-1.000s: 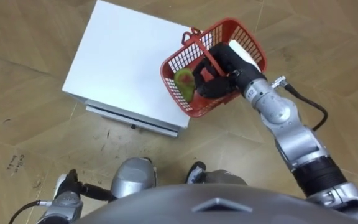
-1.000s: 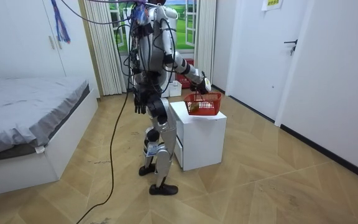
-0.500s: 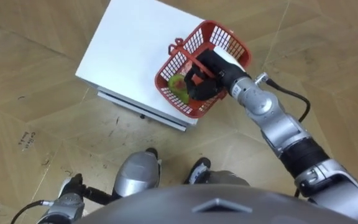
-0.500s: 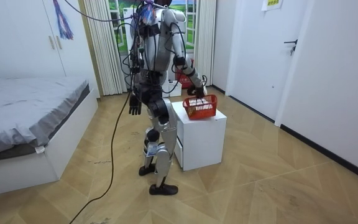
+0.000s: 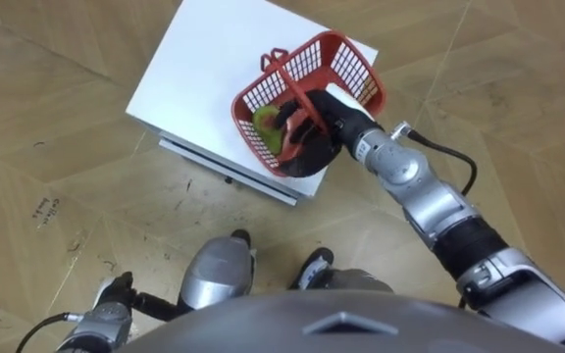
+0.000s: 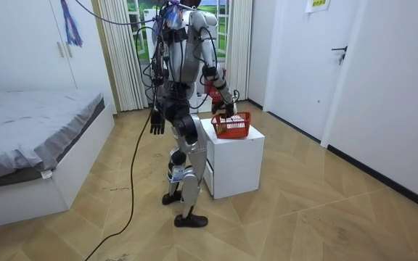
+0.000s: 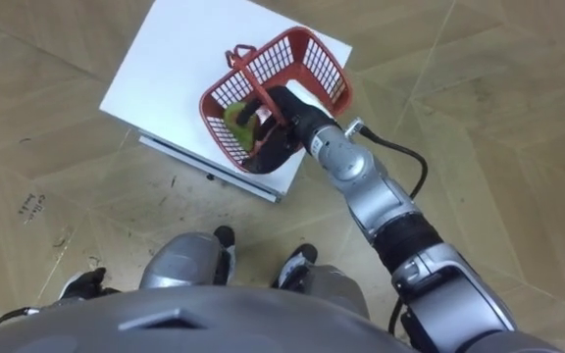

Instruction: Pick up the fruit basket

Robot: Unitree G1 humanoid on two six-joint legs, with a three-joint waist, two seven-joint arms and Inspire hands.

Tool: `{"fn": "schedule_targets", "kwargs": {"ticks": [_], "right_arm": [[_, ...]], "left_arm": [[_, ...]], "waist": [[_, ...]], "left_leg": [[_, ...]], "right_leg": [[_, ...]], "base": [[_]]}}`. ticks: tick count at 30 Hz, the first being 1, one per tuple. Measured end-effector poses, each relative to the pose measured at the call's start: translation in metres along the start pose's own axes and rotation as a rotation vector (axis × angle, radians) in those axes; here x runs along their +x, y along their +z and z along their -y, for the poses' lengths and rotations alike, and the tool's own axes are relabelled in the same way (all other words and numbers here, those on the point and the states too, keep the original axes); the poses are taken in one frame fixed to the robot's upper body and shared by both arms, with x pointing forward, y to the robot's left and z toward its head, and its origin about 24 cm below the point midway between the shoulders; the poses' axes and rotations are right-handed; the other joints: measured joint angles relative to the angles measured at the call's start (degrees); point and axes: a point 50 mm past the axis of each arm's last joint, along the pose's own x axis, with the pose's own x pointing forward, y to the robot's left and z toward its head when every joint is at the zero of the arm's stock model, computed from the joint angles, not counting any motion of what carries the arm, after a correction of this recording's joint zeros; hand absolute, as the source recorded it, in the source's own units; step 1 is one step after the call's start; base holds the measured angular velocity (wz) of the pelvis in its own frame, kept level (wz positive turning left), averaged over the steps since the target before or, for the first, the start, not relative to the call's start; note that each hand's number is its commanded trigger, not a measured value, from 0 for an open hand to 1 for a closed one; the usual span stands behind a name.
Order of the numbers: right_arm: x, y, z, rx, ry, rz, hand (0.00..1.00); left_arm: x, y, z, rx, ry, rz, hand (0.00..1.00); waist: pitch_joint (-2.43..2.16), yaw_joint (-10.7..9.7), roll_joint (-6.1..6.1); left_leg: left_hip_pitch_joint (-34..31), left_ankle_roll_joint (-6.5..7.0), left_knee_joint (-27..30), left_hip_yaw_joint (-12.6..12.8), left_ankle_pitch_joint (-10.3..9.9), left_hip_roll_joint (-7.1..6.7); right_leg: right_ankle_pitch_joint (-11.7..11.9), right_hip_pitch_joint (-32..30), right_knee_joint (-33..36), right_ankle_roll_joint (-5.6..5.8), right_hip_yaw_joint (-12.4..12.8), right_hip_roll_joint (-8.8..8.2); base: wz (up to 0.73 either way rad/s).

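The red fruit basket (image 5: 346, 67) sits on the near right corner of the white table (image 5: 204, 69), with a green fruit (image 5: 266, 126) inside it. My right hand (image 5: 324, 127) reaches from the right over the basket's near wall, under the raised red handle (image 5: 290, 83). Its fingers are buried in the basket behind the handle. In the room view I stand at the table (image 6: 234, 163) with the basket (image 6: 232, 125) on its top, my right arm stretched down to it. My left hand (image 6: 155, 122) hangs at my side with relaxed fingers.
A bed (image 6: 27, 123) fills the room view's left and a white door (image 6: 303, 65) stands at its right. Another red thing (image 6: 212, 90) lies behind me near the curtains. Wooden floor (image 5: 67, 176) surrounds the table.
The basket has come down and to the left, from hanging off the table's right edge to resting on its corner. My right arm followed it. The head camera shifted too.
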Motion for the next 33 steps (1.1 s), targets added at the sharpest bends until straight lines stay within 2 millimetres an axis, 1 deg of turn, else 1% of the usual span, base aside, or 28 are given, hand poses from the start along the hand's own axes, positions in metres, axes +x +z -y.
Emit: {"fn": "schedule_targets", "kwargs": {"ticks": [6,10,15,21,23,25,26,30,31,32,33], "right_arm": [[0.0,0.0,-0.001,-0.002,0.011,-0.002,0.0],[0.0,-0.004,0.0,-0.006,0.007,-0.016,0.0],[0.0,-0.002,0.003,-0.011,-0.005,-0.008,0.0],[-0.002,-0.005,0.005,-0.034,-0.03,-0.018,0.0],[-0.003,-0.007,0.004,-0.035,-0.028,-0.022,0.0],[-0.004,-0.008,0.003,-0.032,-0.027,-0.025,0.0],[-0.006,-0.009,0.002,-0.028,-0.028,-0.022,0.0],[-0.016,-0.007,-0.002,-0.019,-0.032,0.012,0.0],[-0.019,-0.011,-0.003,-0.018,-0.033,0.004,0.0],[-0.021,-0.013,-0.003,-0.013,-0.037,-0.002,0.0],[-0.025,-0.018,-0.003,-0.008,-0.047,-0.014,0.0]], "left_arm": [[0.001,0.003,0.0,0.0,-0.019,0.002,0.0],[0.002,0.007,-0.001,0.0,-0.017,0.001,0.0],[0.002,0.01,-0.001,-0.001,-0.016,0.014,0.0],[0.001,0.015,-0.002,-0.006,-0.007,0.036,0.0],[0.001,0.017,-0.002,-0.006,-0.005,0.042,0.0],[0.001,0.015,-0.002,-0.007,-0.004,0.036,0.0],[0.001,0.015,-0.002,-0.007,-0.004,0.031,0.0],[0.001,0.014,-0.002,-0.005,-0.003,0.027,0.0],[0.001,0.013,-0.001,-0.004,-0.004,0.028,0.0],[0.0,0.013,-0.001,-0.003,-0.004,0.032,0.0],[0.0,0.012,0.0,-0.011,-0.005,0.041,0.0]], "waist": [[0.16,0.0,-0.34],[0.21,-0.1,-0.38],[0.21,-0.1,-0.39],[0.06,-0.3,-0.63],[0.02,-0.4,-0.76],[-0.04,-0.4,-0.87],[-0.06,-0.6,-0.84],[-0.08,-3.3,-0.55],[-0.22,-3.8,0.06],[-0.45,-4.0,0.15],[-0.77,-4.0,0.53]], "left_leg": [[0.1,0.01,0.0,0.4,0.0,-0.03],[0.2,0.02,-0.2,0.9,0.0,0.02],[0.9,0.02,-0.4,1.5,0.0,0.18],[2.6,0.02,-0.8,1.6,0.0,0.11],[3.4,0.02,-1.0,1.9,0.0,0.14],[4.8,0.02,-1.8,2.9,0.0,0.23],[5.5,0.02,-2.0,3.2,0.0,0.25],[6.8,0.02,-2.2,3.3,0.0,0.28],[7.4,0.01,-2.3,3.7,0.0,0.39],[7.8,0.01,-2.6,4.0,0.0,0.47],[8.7,0.01,-3.1,4.8,0.0,0.52]], "right_leg": [[0.1,-0.1,-0.1,0.16,0.4,-0.02],[0.1,-0.2,-0.1,0.16,0.8,-0.01],[0.1,0.1,-0.1,0.16,1.4,0.14],[0.1,1.3,0.0,0.24,2.1,0.18],[0.1,1.8,-0.1,0.24,2.3,0.21],[0.1,2.4,-0.1,0.25,3.3,0.33],[0.1,2.8,-0.1,0.26,3.4,0.35],[0.1,4.1,-0.3,0.33,3.5,0.47],[0.2,4.8,-0.9,0.44,3.7,0.68],[0.3,5.0,-1.1,0.45,3.9,0.77],[0.4,5.3,-1.1,0.45,4.5,0.89]], "base": [[-0.03],[-0.05],[-0.06],[-0.01],[-0.11],[-0.22],[-0.13],[-0.03],[-0.08],[-0.21],[-0.27]]}}
